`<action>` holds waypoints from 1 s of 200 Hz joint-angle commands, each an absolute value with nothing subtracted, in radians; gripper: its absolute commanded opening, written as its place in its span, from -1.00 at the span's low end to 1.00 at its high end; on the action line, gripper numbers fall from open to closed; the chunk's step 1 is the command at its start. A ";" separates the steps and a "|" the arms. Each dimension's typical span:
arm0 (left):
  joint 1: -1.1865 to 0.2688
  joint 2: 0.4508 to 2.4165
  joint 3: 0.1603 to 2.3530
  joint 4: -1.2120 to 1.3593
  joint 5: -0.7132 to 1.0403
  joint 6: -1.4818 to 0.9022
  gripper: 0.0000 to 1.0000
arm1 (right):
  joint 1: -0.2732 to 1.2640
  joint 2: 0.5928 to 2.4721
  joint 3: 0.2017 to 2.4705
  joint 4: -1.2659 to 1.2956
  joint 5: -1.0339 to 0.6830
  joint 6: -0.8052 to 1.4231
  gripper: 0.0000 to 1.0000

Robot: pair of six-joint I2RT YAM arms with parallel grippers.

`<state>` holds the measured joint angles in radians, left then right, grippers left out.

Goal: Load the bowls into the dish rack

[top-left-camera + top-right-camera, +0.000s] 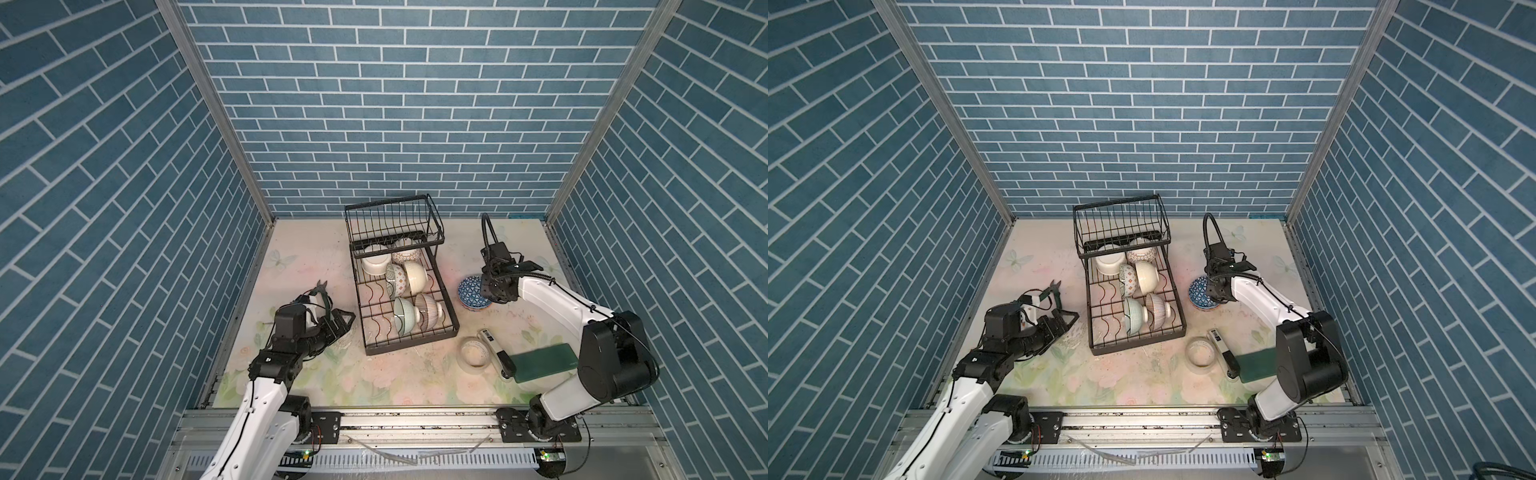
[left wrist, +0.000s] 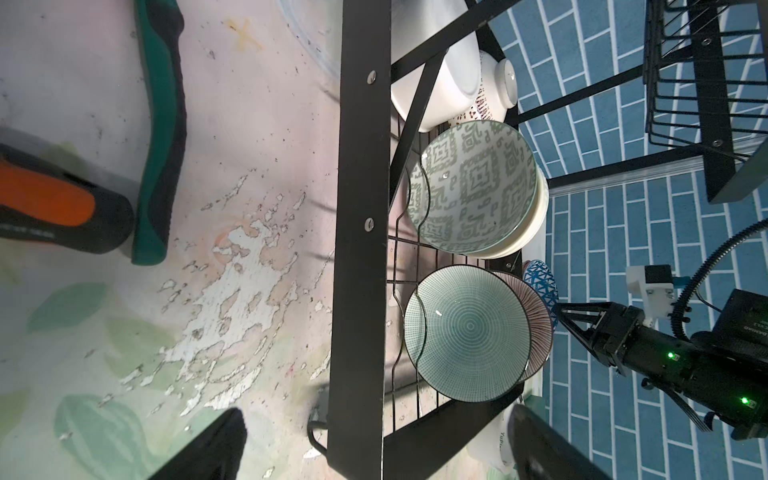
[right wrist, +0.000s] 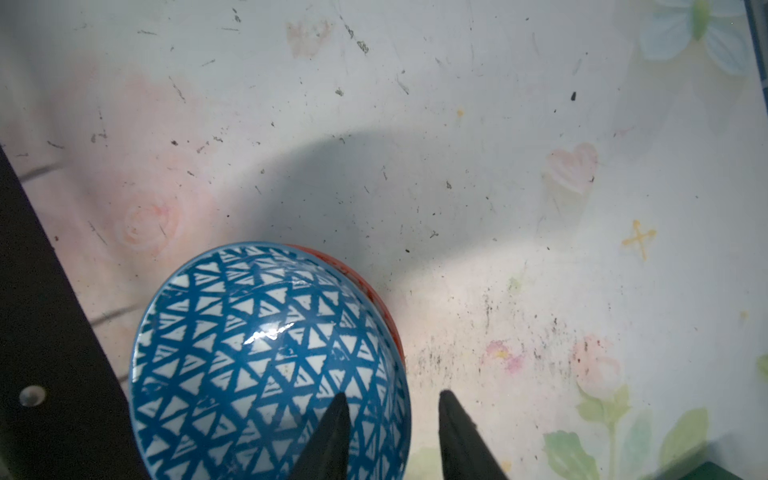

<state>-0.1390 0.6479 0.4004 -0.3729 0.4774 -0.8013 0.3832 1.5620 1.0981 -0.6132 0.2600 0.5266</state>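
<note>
Right tool point(image 3: 393, 394), half-wide, straddles the blue bowl point(image 3: 249, 353) rim beside the dish rack point(image 3: 41, 332); left tool point(image 2: 376, 410) gapes wide.

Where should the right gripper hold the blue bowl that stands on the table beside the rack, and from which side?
Take the blue bowl by its thin rim, from above, on the side away from the rack: it stands mouth up, so one finger goes inside, one outside. The right gripper straddles that rim.
</note>
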 commanded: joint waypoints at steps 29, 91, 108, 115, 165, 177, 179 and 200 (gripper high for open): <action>-0.261 0.607 0.362 -0.399 0.368 -0.865 0.99 | 0.374 1.588 1.079 -0.604 0.255 0.515 -0.36; -0.398 0.697 0.351 -0.334 0.277 -0.906 0.99 | 0.371 1.616 1.081 -0.597 0.258 0.512 -0.43; -0.432 0.724 0.348 -0.300 0.257 -0.916 0.99 | 0.371 1.622 1.083 -0.594 0.255 0.511 -0.48; -0.446 0.735 0.347 -0.287 0.249 -0.922 0.99 | 0.371 1.624 1.085 -0.593 0.252 0.511 -0.51; -0.510 0.806 0.358 -0.230 0.205 -0.926 0.99 | 0.370 1.635 1.100 -0.600 0.259 0.508 -0.77; -0.517 0.813 0.361 -0.224 0.199 -0.925 0.99 | 0.370 1.632 1.103 -0.601 0.261 0.506 -0.84; -0.518 0.814 0.361 -0.223 0.198 -0.925 0.99 | 0.370 1.633 1.103 -0.602 0.261 0.506 -0.85; -0.528 0.824 0.357 -0.199 0.193 -0.924 0.99 | 0.371 1.629 1.109 -0.609 0.271 0.501 -0.95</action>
